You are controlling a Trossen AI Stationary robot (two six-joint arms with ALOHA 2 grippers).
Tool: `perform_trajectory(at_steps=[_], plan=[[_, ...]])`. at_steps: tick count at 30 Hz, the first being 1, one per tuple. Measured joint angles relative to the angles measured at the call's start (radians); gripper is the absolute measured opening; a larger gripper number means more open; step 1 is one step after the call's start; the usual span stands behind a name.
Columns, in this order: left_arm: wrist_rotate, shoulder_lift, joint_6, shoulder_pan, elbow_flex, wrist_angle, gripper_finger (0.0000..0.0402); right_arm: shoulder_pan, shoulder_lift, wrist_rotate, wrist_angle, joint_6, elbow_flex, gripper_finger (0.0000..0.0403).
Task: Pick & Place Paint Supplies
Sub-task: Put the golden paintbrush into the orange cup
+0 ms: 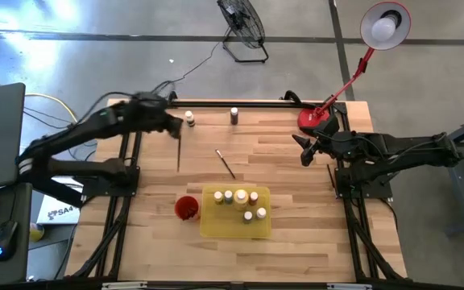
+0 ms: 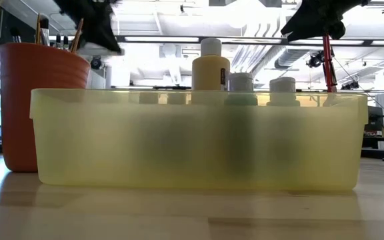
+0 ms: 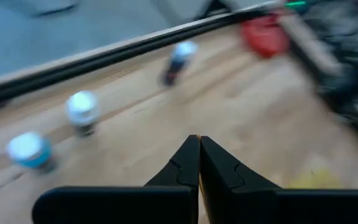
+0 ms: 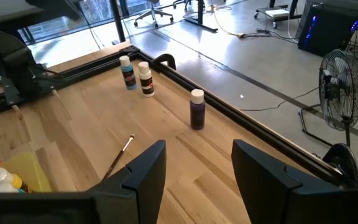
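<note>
A wooden table point(image 1: 288, 161) seen from above, with a dark robot arm at each side. The left gripper point(image 1: 176, 129) is over the far left part of the table, its fingers pressed together on a thin dark brush point(image 1: 179, 151) that hangs straight down from it. Just beside it, near the far edge, stand two small bottles point(image 4: 137, 74), one blue, one white; a dark purple bottle point(image 1: 234, 115) stands a little further along that edge. Another brush point(image 1: 225, 163) lies loose on the wood near the middle. At the near side sits a yellow tray point(image 1: 212, 227) holding six pale-capped bottles point(image 1: 241, 198), the largest of them yellowish. A red cup point(image 1: 186, 208) touches the tray's left side, and brush handles point(image 2: 42, 30) stick up out of it. The right gripper point(image 1: 306, 151) waits over the far right of the table, fingers partly open and holding nothing, next to the red base of a desk lamp point(image 1: 317, 119)
</note>
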Motion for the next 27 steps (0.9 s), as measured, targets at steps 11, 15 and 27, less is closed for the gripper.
perform_trajectory(at_steps=[11, 15, 27], plan=[[0.322, -0.319, 0.175, -0.039, 0.000, 0.125, 0.0000, 0.000, 0.000, 0.000, 0.006, 0.004, 0.000, 0.0174], [0.324, -0.363, 0.271, -0.122, -0.004, 0.132, 0.0000, 0.000, 0.000, 0.000, 0.041, 0.038, 0.000, 0.0174], [0.319, -0.469, 0.372, -0.404, -0.216, 0.232, 0.0000, 0.000, 0.044, 0.038, 0.212, 0.056, 0.000, 0.0174]])
